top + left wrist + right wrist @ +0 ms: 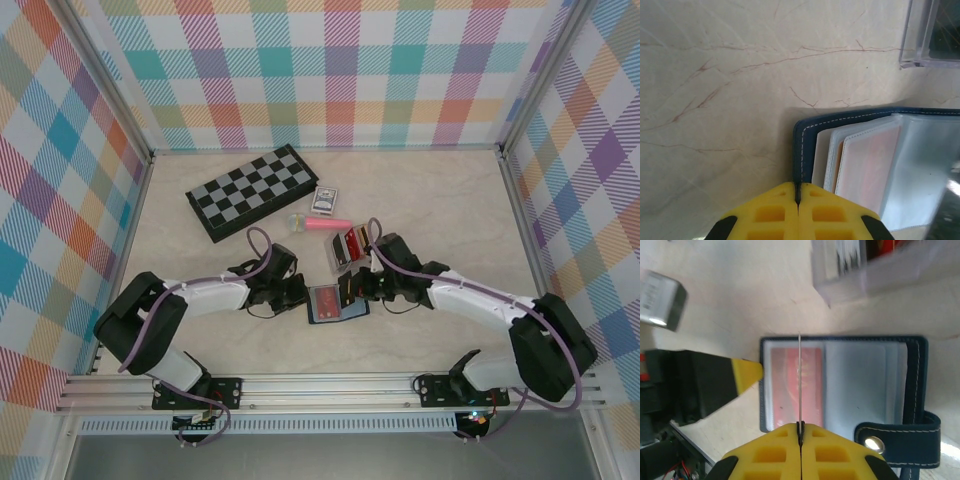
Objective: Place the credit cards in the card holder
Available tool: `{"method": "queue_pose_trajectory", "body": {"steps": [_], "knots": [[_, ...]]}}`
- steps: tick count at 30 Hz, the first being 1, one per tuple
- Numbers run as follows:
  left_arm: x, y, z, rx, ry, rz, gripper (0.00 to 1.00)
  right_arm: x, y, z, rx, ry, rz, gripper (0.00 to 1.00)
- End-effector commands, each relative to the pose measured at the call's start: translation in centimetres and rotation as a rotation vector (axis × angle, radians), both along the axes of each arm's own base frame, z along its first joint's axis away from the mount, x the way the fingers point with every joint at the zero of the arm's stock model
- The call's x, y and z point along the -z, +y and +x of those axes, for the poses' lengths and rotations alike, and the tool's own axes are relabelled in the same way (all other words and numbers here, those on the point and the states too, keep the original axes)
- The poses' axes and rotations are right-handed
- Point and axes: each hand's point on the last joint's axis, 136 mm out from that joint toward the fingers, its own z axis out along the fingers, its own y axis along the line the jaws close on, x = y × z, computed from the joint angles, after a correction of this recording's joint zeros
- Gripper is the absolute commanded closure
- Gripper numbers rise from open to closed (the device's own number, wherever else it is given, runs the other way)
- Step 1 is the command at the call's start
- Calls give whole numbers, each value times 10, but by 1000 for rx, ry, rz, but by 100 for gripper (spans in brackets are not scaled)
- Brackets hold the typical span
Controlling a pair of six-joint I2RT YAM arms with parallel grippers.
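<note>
Right gripper [800, 426] clamped on a thin card [799, 370], edge-on above the open card holder [918, 380]. Left gripper [797, 197] shut at its edge. Red card [812, 385] already sleeved; more apparently wait in clear box [875, 275] beyond.

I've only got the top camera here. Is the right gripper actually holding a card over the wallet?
Observer: Yes. The right gripper is shut on a thin card, held edge-on above the open card holder.
Operator: Any card in it already?
Observer: A red card sits in the clear sleeve beneath the held one.
Operator: And the left gripper?
Observer: The left gripper is shut on the holder's navy edge.
</note>
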Motion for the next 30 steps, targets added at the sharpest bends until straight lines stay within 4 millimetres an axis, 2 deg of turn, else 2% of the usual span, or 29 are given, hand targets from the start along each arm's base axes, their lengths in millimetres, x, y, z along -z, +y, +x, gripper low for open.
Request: {"method": "queue_pose_trajectory", "body": {"steps": [1, 6, 12, 25, 30], "knots": [[0, -4, 0, 24, -9, 18, 97, 1, 13, -2, -36, -1, 65, 94], [4, -4, 0, 26, 0, 24, 97, 19, 9, -5, -46, 14, 35, 95], [7, -4, -1, 26, 9, 29, 98, 34, 14, -10, -87, 33, 54, 95], [9, -4, -1, 24, 16, 35, 98, 50, 25, -18, -96, 123, 115, 95], [10, -3, -2, 21, 20, 40, 99, 53, 24, -17, -108, 126, 89, 93]]}}
